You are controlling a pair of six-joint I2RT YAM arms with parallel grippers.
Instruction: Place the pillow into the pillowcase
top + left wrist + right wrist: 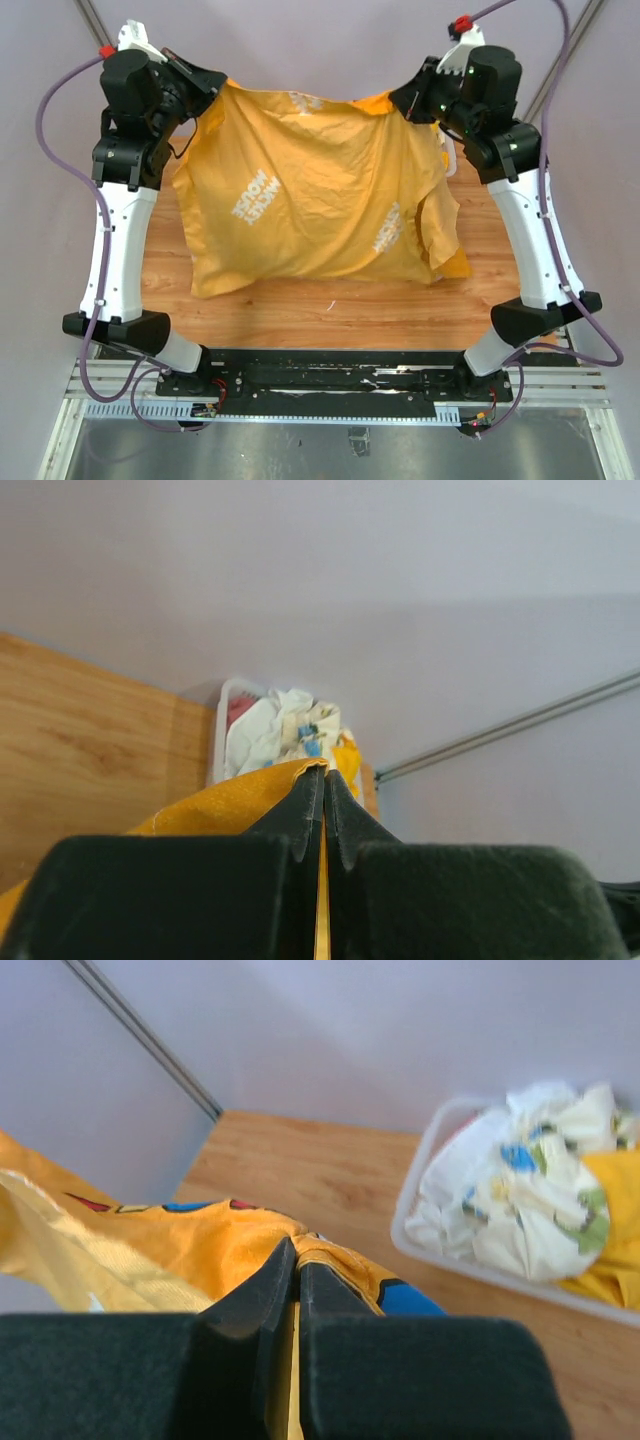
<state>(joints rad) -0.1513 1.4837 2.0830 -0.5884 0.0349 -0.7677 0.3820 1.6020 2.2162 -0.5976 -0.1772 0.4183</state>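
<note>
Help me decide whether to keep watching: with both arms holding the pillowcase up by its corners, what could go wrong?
The left gripper and right gripper each pinch only a thin edge of the pillowcase, so the fabric might slip out. The basket sits well below the right gripper, out of its way for now.

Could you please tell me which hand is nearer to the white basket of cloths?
Right. The right hand, shut on one corner of the pillowcase, is on the basket's side, well above it; the left hand holds the other corner, across the fabric from it.
</note>
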